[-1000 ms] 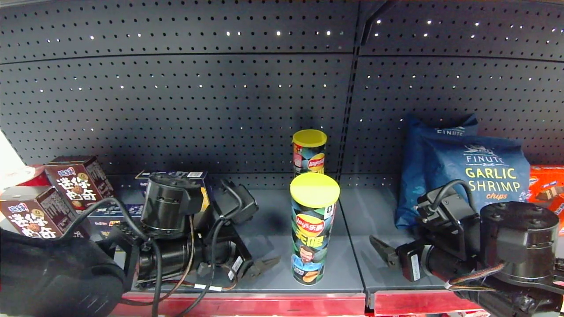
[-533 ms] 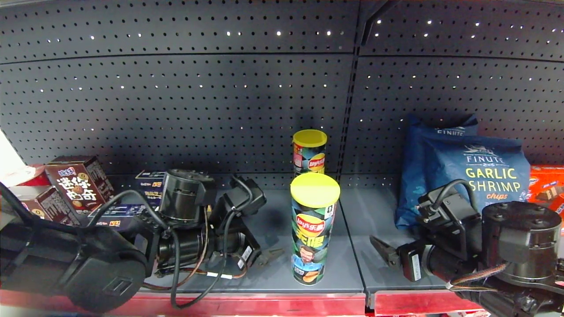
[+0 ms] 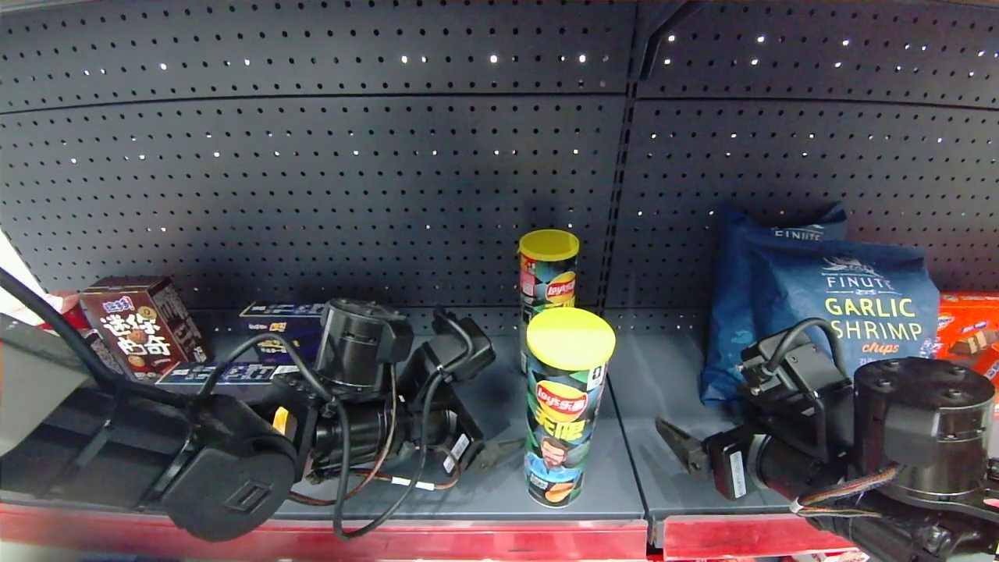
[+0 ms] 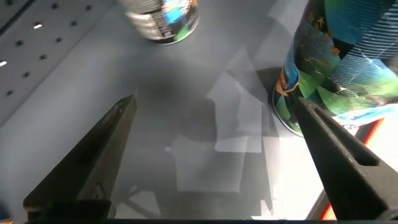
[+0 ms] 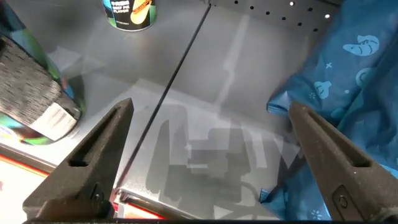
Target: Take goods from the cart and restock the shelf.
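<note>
Two chip cans with yellow lids stand on the grey shelf (image 3: 484, 488): a front can (image 3: 567, 406) near the edge and a rear can (image 3: 548, 269) by the pegboard. My left gripper (image 3: 503, 451) lies low on the shelf just left of the front can, open, with nothing between its fingers. In the left wrist view the left gripper (image 4: 212, 102) has one finger (image 4: 329, 149) right against the base of the front can (image 4: 336, 68), and the rear can (image 4: 163, 18) stands beyond. My right gripper (image 3: 675, 449) sits open to the right of the can, over bare shelf (image 5: 205, 149).
Blue garlic shrimp chip bags (image 3: 827, 300) lean behind the right arm, close beside the right gripper (image 5: 210, 106). An orange box (image 3: 968, 328) is at the far right. Brown snack boxes (image 3: 140, 324) and flat blue boxes (image 3: 265, 320) stand at the left. A red strip (image 3: 468, 538) edges the shelf front.
My left arm has slid to the right along the shelf toward the front can. The can has shifted slightly to the right. The right arm has not moved.
</note>
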Tool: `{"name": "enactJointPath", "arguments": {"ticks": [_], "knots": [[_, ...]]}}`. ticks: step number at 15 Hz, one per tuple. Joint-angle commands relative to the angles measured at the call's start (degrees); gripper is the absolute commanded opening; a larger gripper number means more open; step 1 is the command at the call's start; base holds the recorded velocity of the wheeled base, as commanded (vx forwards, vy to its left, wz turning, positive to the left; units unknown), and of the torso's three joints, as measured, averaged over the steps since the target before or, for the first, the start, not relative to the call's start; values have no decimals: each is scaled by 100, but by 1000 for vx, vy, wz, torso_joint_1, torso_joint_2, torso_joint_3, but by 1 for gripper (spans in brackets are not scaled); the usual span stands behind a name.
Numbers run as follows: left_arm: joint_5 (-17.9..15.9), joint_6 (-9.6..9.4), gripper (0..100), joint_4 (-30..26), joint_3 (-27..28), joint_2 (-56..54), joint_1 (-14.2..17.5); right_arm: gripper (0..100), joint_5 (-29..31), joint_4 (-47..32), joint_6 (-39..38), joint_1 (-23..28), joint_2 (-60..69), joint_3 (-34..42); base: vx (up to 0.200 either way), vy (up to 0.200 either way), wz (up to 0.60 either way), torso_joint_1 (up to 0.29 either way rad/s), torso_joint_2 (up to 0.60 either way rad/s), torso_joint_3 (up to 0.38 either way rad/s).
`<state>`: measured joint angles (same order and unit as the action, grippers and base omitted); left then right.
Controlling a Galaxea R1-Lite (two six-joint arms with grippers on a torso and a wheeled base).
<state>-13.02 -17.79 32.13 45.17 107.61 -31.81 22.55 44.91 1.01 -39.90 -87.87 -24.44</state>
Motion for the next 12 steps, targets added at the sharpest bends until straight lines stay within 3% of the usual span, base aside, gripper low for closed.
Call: {"name": "enactJointPath", "arguments": {"ticks": [1,7,12], "knots": [[1,3,100,3,45,50,-45,100,4,0,4,0,-2,1,0,0,0,0,0,0],[28,21,100,-5,27,50,-45,100,-23,9,4,70,42,71,0,0,0,0,0,0],[45,12,100,3,-474,-627,166,100,-58,9,13,44,-108,1,0,0,0,0,0,0]]}}
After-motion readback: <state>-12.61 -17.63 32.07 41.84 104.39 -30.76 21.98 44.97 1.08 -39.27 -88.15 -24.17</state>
